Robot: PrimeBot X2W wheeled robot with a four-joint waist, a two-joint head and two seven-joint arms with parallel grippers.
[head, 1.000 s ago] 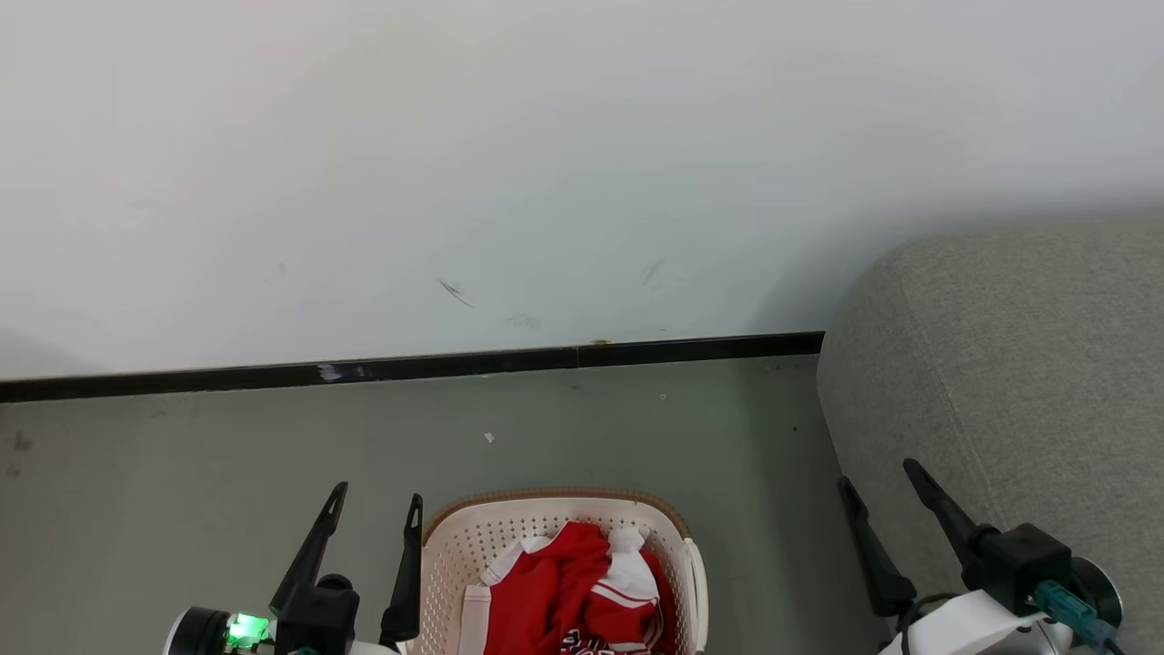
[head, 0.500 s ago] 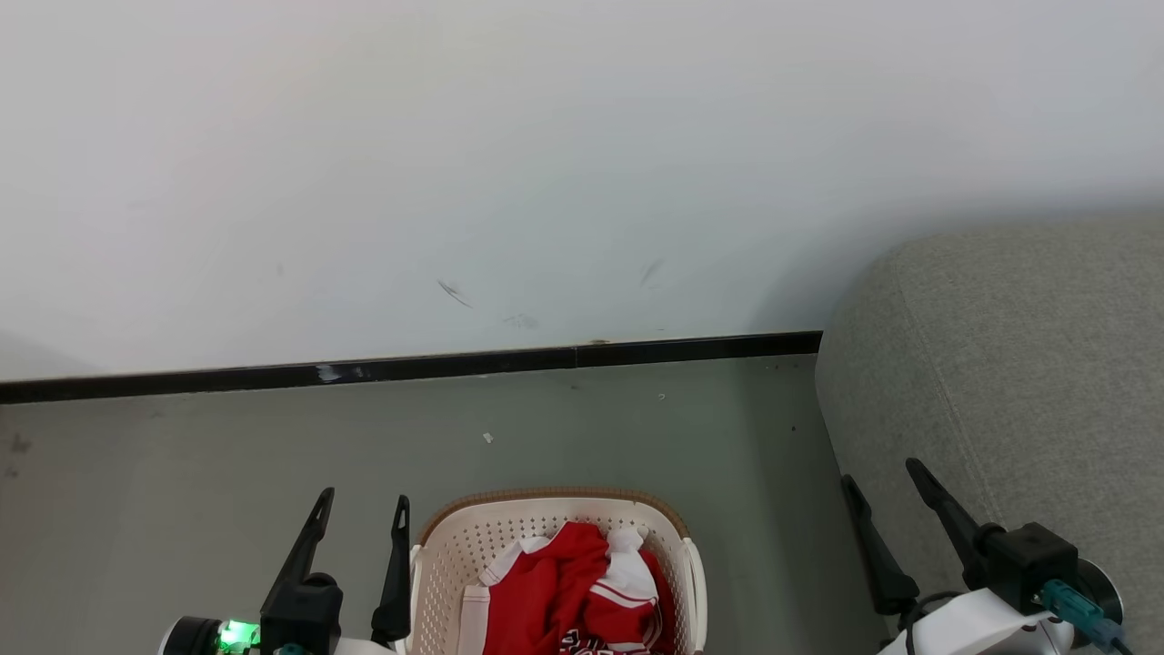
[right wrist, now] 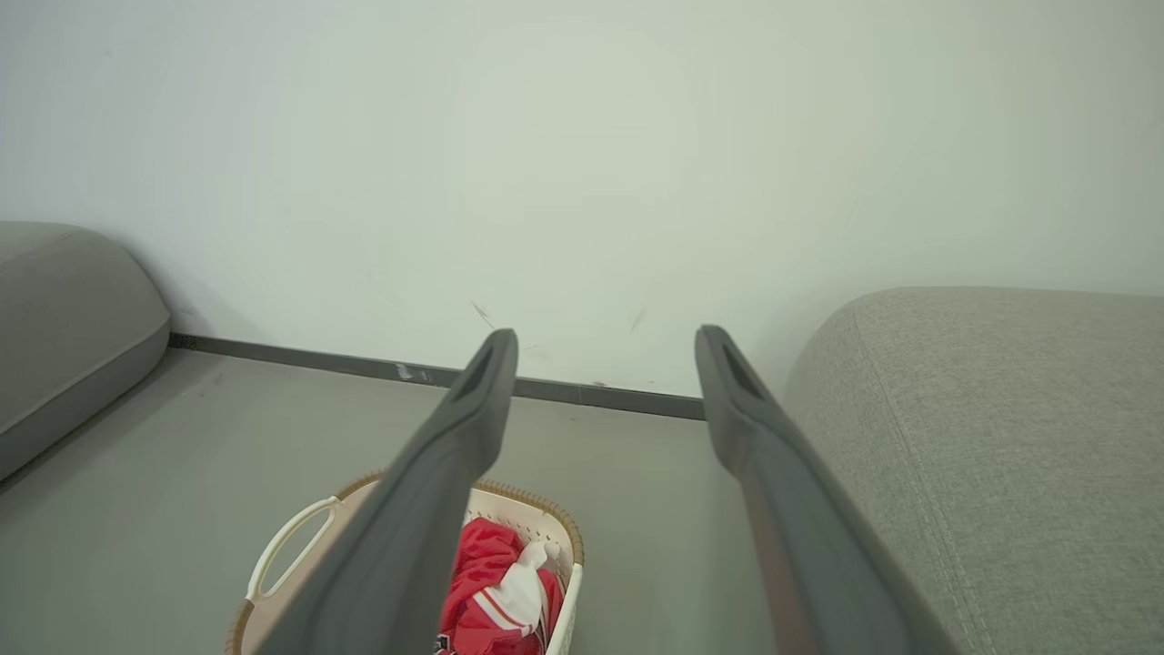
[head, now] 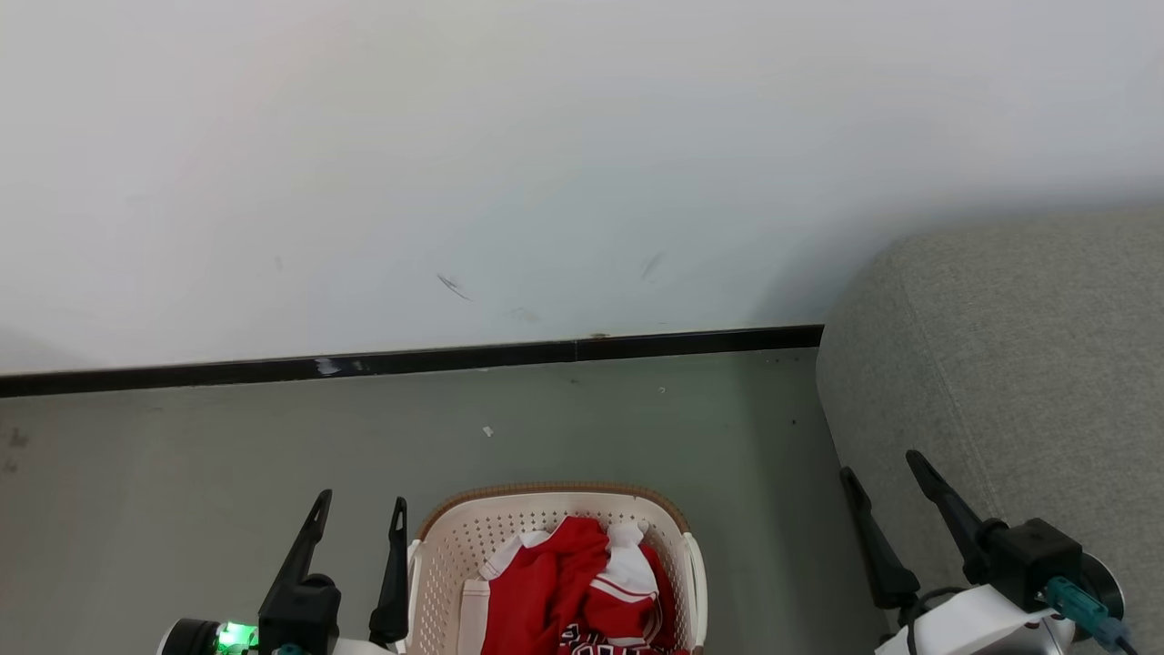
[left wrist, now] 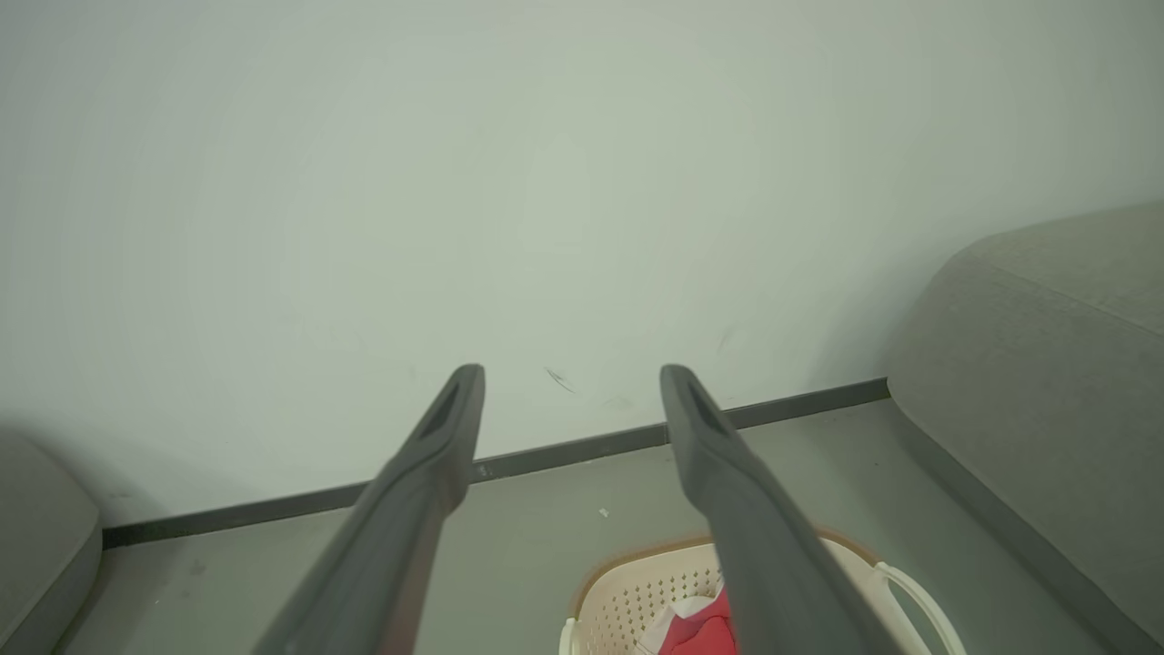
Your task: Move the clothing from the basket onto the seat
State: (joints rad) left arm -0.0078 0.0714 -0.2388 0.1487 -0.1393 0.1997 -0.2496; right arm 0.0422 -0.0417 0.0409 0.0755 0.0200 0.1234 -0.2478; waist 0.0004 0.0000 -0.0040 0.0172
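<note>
- Left of the basket (head: 546, 496), just beside its rim, the left gripper (head: 361, 500) hangs with its jaws spread wide and nothing between them. Its fingers point toward the wall (head: 546, 164).
- Inside the basket lies the clothing (head: 564, 582), a crumpled red-and-white heap filling the middle and right of the hollow. None of it is on the seat (head: 1018, 364).
- Right of the basket, across a strip of floor (head: 764, 509), the right gripper (head: 878, 464) is likewise wide and empty, against the seat's near flank.
- The left arm looks the nearer. The heap lies to the right of its fingertips and lower, so a reach would likely swing inward and tip down.
- The heap seems to run from the basket's far wall back toward the robot, though its near end is cut off.
- The basket's rim and perforated wall are the only hindrance I can judge. The seat stands apart, to the basket's right.
</note>
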